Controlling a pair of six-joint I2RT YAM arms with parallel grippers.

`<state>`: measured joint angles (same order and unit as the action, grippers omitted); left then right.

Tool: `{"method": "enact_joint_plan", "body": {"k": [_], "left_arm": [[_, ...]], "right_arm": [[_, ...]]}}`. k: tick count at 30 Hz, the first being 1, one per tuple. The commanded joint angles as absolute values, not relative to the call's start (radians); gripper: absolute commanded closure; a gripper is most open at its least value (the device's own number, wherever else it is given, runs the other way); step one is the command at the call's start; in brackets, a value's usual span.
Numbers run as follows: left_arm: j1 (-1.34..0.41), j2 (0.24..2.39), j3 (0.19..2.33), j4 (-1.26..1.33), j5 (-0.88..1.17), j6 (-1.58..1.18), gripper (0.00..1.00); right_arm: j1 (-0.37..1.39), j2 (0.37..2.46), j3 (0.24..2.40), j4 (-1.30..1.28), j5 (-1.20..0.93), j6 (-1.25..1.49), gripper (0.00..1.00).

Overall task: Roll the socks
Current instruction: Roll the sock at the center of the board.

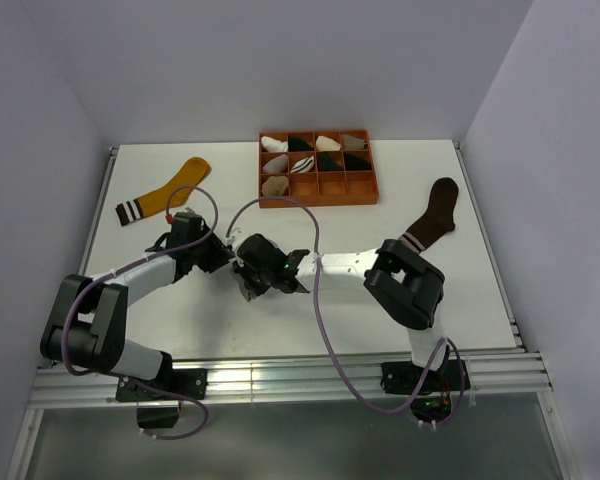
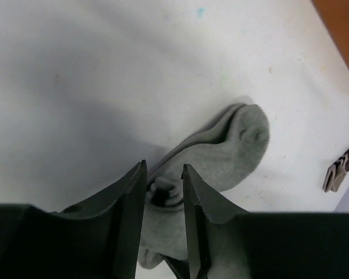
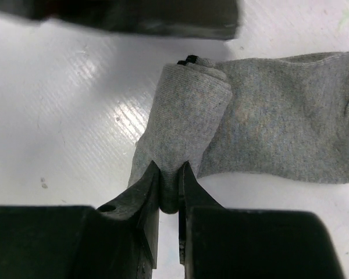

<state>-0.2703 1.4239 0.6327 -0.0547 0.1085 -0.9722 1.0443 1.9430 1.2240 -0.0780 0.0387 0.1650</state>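
Grey sock [image 3: 279, 116] half-rolled on desk [image 3: 64, 116]; right gripper [image 3: 170, 186] pinching rolled end; left gripper [image 2: 163, 197] jaws narrowly apart over sock, not clamping

Three loose socks lay around the orange tray [image 1: 318, 202]: one mustard-yellow sock [image 1: 170, 192] to its left, one dark brown sock [image 1: 435, 215] to its right, and one grey sock [image 3: 279, 116] just in front of it. The tray had twelve compartments, four across and three deep. They held nine small rolled sock bundles [image 1: 274, 163]: four in the back row, four in the middle, one in front. Two robot arms, the left arm [image 1: 130, 275] and the right arm [image 1: 405, 285], stood on the tray's near side.
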Motion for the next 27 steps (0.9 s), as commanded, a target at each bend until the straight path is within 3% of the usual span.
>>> {"method": "enact_joint_plan", "body": {"k": [1,8,14,19,22,27], "left_arm": [[-0.265,1.465,0.689,-0.023,0.187,-0.911,0.62],[-0.273,1.566,0.687,-0.009,0.253,-0.884,0.62],[-0.307,1.627,0.693,0.026,0.235,-0.879,0.68],[-0.325,1.687,0.704,0.041,0.232,-0.884,0.82],[-0.337,1.710,0.715,0.044,0.235,-0.887,0.99],[-0.351,1.727,0.732,0.049,0.235,-0.888,1.00]], "right_arm": [[1.040,1.898,1.183,-0.097,0.005,0.066,1.00],[1.039,1.908,1.189,-0.107,0.005,0.011,1.00],[1.040,1.905,1.204,-0.115,0.005,-0.051,1.00],[1.043,1.884,1.207,-0.123,-0.052,-0.081,1.00],[1.046,1.871,1.210,-0.132,-0.077,-0.103,1.00],[1.068,1.827,1.207,-0.127,-0.067,-0.135,1.00]]}}
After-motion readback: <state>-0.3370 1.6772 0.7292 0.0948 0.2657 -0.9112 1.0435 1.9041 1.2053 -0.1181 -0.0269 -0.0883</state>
